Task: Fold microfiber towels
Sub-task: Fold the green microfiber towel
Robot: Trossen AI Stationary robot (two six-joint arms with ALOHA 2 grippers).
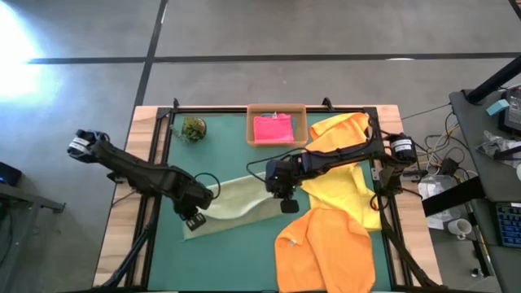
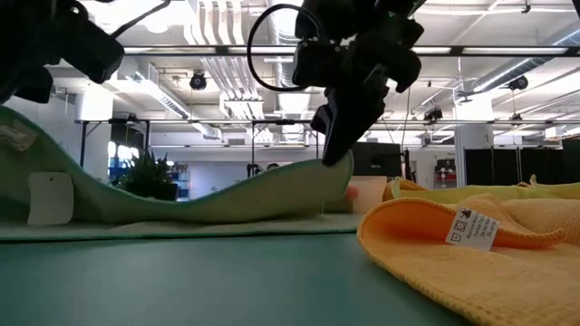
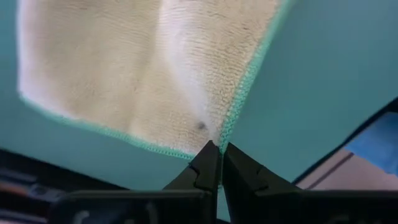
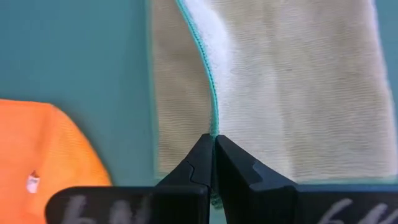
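Sage green towel [image 1: 240, 203] is stretched across the middle of the green mat [image 1: 236, 256], partly folded, with both arms on it. Left gripper [image 1: 194, 218] has its jaws pressed together on the towel's left corner, and right gripper [image 1: 286, 199] is pinching the teal-stitched edge at the other end, lifted a bit off the mat. Orange towel [image 1: 326, 248] lies crumpled at the front right, touching the yellow towel [image 1: 346, 175] behind it. Pink towel [image 1: 273, 129] sits folded in the cardboard tray [image 1: 277, 109] at the back, small plant [image 1: 193, 129] just beside it.
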